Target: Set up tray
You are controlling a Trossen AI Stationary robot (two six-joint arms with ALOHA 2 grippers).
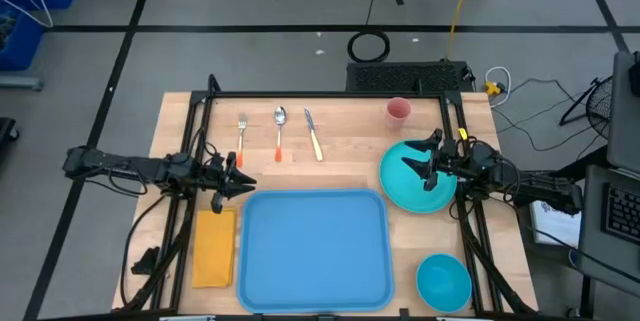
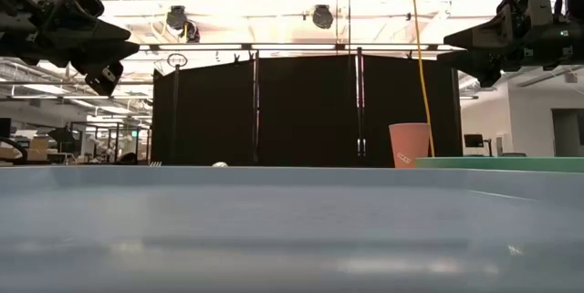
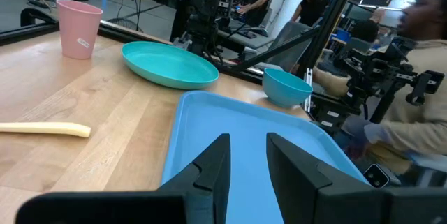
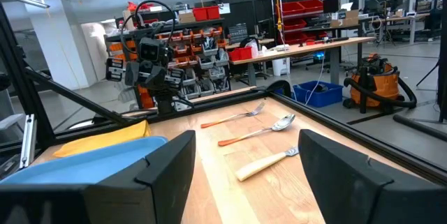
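The light-blue tray [image 1: 315, 249] lies flat at the table's near middle, also seen in the left wrist view [image 3: 279, 123]. My left gripper [image 1: 240, 176] hangs above the table just left of the tray's far left corner. It points level toward the right, and its fingers [image 3: 246, 140] are open by a narrow gap with nothing between them. My right gripper [image 1: 412, 159] hovers high over the teal plate [image 1: 415, 181], pointing left. Its fingers [image 4: 246, 140] are wide open and hold nothing.
A fork [image 1: 241, 136], spoon [image 1: 279, 131] and knife [image 1: 314, 136] lie in a row at the far middle. A pink cup [image 1: 398, 112] stands far right, and a blue bowl [image 1: 443, 281] near right. A yellow napkin [image 1: 214, 249] lies left of the tray. A person [image 3: 419, 77] sits beyond the table's right side.
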